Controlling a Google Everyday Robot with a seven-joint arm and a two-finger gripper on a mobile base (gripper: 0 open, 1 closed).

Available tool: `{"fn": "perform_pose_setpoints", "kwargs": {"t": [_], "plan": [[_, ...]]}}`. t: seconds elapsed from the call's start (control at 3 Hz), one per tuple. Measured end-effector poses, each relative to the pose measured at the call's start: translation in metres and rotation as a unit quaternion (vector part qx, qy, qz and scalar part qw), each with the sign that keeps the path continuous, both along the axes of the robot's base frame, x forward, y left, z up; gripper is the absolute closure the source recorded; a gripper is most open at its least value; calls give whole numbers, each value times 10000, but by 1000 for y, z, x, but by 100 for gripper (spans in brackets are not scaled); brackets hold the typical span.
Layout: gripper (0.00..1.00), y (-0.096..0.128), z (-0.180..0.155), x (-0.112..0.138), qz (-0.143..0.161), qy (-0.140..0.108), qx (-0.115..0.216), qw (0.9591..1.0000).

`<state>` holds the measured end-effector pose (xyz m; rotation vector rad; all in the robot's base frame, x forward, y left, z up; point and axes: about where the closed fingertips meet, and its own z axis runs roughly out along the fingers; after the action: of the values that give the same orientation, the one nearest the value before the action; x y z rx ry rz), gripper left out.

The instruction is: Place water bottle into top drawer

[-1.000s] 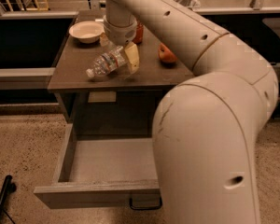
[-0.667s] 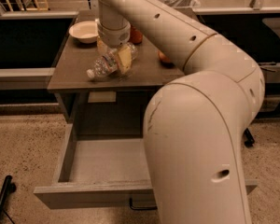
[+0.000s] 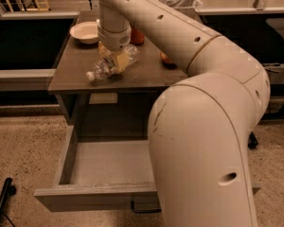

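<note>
The water bottle lies on its side on the brown table top, white cap toward the front left. My gripper comes down from above and straddles the bottle's middle, with a yellowish finger in front of it; the jaws are closing around it. The bottle still rests on the table. The top drawer below the table is pulled out, and its flat bottom is bare. Its dark handle shows at the front edge. My arm hides the drawer's right part.
A white bowl stands at the table's back left. A red-orange object sits behind the gripper and an orange one at the right. A black stand is on the floor at the lower left.
My gripper has shifted a little left along the bottle, toward its middle. The bottle has stayed where it lies on the table.
</note>
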<state>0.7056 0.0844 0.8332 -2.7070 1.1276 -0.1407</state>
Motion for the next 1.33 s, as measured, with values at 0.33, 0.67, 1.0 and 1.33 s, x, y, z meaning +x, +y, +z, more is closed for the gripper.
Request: {"fn": "perform_pose_setpoints", "kwargs": {"t": [0.33,0.67,1.0,1.33], "plan": [[100,-14,13,-28,-357,143,212,9990],[100,-39,44,-70,-1116,-122,227,9934],[100,-65,29,-140,-1847,215,255,9822],[100,-64,-8,-182,-2149,547,17,9751]]}}
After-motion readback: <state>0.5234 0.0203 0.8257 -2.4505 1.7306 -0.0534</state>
